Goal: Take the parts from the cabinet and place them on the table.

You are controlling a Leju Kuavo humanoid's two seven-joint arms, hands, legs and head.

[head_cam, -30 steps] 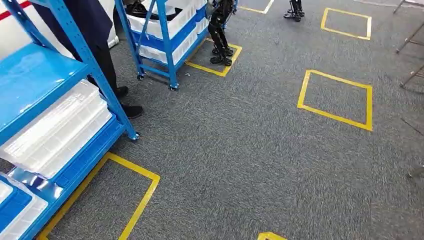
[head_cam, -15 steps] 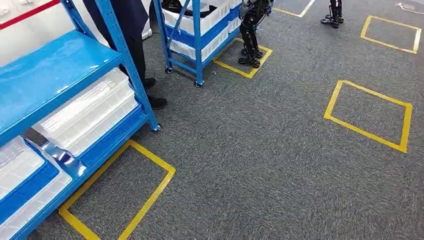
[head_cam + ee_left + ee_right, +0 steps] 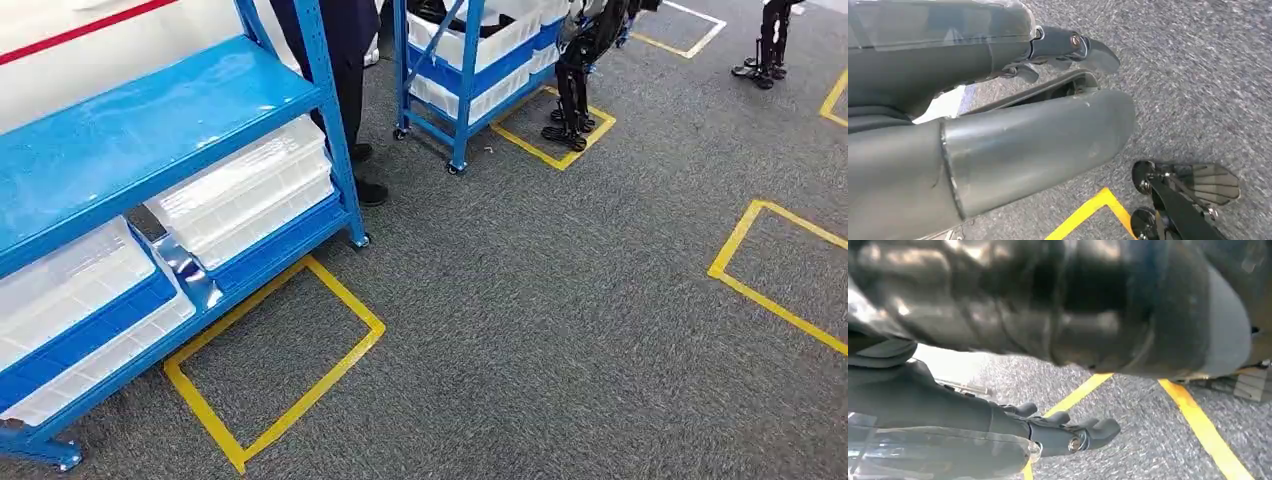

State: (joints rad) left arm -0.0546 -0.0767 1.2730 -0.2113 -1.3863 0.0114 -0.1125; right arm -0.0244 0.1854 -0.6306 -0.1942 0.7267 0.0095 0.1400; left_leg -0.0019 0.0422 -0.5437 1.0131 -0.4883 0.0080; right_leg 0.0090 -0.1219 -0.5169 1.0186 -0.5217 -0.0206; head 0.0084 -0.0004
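Clear ribbed plastic trays (image 3: 245, 195) for the parts sit in blue bins on the glossy blue metal cabinet (image 3: 140, 140), above coarse grey carpet (image 3: 560, 300) marked with yellow tape squares (image 3: 280, 360). The left robot hand (image 3: 998, 115) and right robot hand (image 3: 1058, 432) hang over the carpet, fingers loosely spread, holding nothing.

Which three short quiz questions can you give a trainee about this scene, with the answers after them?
1. True or false: the white trays lie on the carpet.
2. What stands in the taped square beside the wheeled rack?
A. a white tray
B. another robot's legs
C. a cardboard box
3. Fill in the missing word: the squares on the floor are marked with ____ tape.

Key
1. False: they rest on the shelves of the near blue rack.
2. B
3. yellow
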